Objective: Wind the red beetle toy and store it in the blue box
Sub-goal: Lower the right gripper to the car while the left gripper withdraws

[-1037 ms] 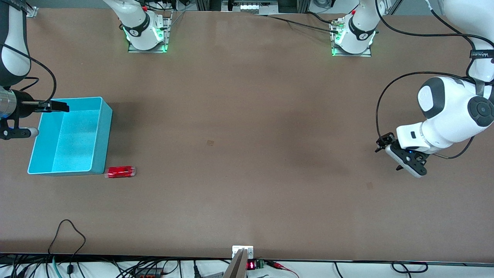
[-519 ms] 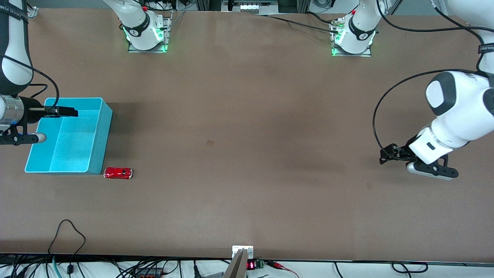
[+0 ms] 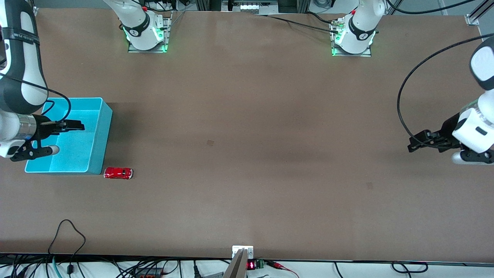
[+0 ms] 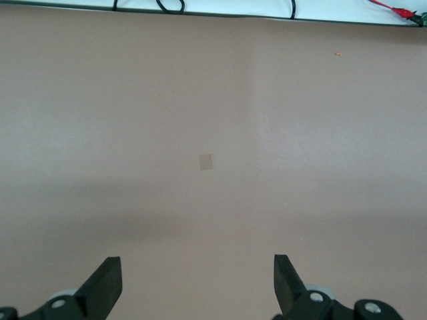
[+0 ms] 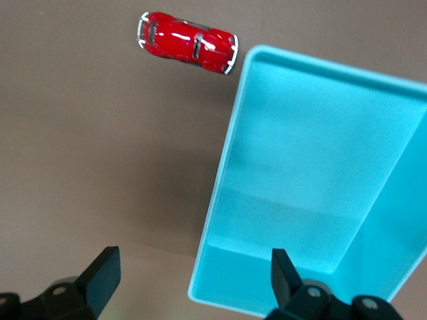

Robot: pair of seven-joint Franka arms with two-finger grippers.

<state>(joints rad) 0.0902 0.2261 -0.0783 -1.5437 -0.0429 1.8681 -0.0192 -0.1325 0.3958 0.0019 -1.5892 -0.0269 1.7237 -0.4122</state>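
The red beetle toy (image 3: 118,173) stands on the table beside the blue box's (image 3: 101,135) corner nearest the front camera, close to it. The box is empty. My right gripper (image 3: 75,126) hangs open and empty over the box's inside. In the right wrist view the toy (image 5: 187,43) lies just outside the box's rim (image 5: 215,193), and my right gripper (image 5: 192,270) holds nothing. My left gripper (image 3: 416,145) is open and empty above bare table at the left arm's end, and it also shows in the left wrist view (image 4: 195,273).
The two arm bases (image 3: 146,33) (image 3: 353,36) stand along the table's edge farthest from the front camera. Cables (image 3: 69,231) and a small device (image 3: 243,255) lie at the edge nearest it. Small marks (image 3: 210,143) (image 3: 369,185) show on the tabletop.
The toy was blurred a second ago and now stands still. My right gripper has moved over the box toward the front camera. My left arm has drawn back toward its end of the table.
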